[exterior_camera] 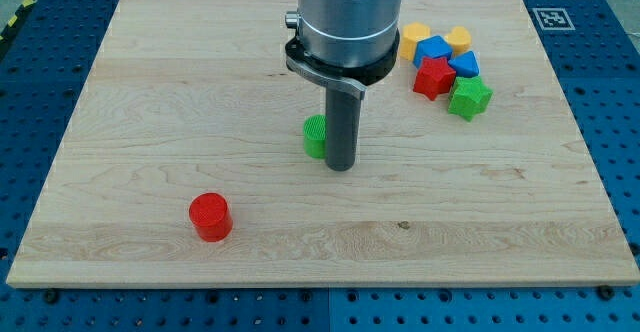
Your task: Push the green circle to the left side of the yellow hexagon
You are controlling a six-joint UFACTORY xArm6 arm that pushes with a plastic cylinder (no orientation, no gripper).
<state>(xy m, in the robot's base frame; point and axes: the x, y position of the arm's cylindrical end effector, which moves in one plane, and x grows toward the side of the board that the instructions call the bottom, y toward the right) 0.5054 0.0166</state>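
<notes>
1. My rod stands upright near the board's middle; it has no jaws and grips nothing. My tip touches the green circle, which sits on its left, partly hidden.
2. Blocks: one green circle, one red circle, one yellow hexagon, one yellow heart, two blue blocks, one red star, one green star.
3. The green circle stands upright, well left of the cluster.
</notes>
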